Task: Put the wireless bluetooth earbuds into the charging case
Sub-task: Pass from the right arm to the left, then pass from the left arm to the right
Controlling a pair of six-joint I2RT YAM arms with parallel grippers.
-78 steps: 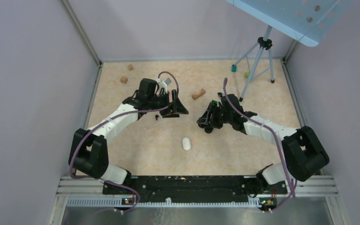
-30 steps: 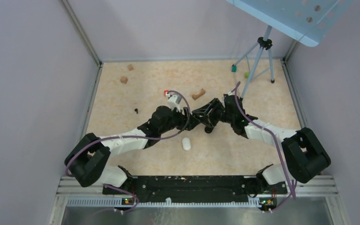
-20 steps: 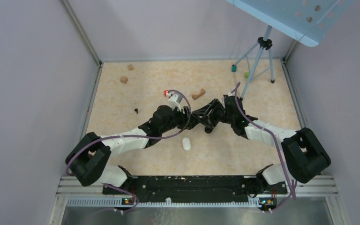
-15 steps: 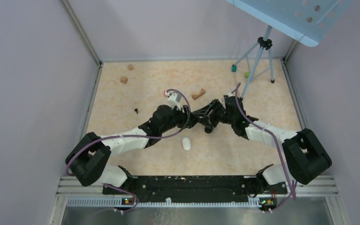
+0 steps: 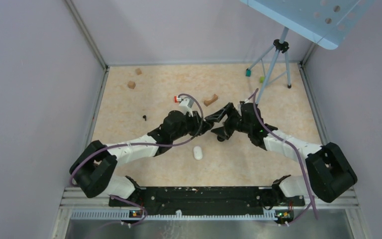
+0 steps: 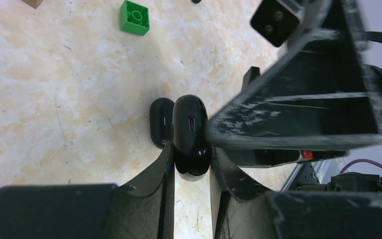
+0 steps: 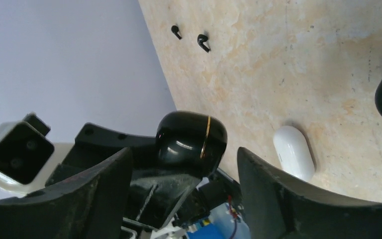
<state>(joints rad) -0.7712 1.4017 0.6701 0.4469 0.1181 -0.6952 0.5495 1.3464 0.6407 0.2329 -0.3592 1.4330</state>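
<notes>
The black charging case (image 6: 191,134) with a gold seam (image 7: 191,138) is held off the table between my left gripper's (image 6: 191,152) fingers; its lid looks shut. In the top view my left gripper (image 5: 208,126) meets my right gripper (image 5: 221,119) at mid-table. My right gripper (image 7: 184,159) is wide open around the case without touching it. Two small black earbuds (image 7: 177,32) (image 7: 204,43) lie on the table to the left; only one earbud (image 5: 144,117) shows in the top view.
A white earbud case (image 5: 197,152) lies near the front. A second black oval piece (image 6: 160,122) lies on the table beside the held case. Wooden blocks (image 5: 131,84) (image 5: 210,100), a green brick (image 6: 135,17) and a tripod (image 5: 273,64) stand at the back.
My left arm moved a short way to the centre and shut on the black case. My right gripper, shut there before, has opened and lifted off slightly.
</notes>
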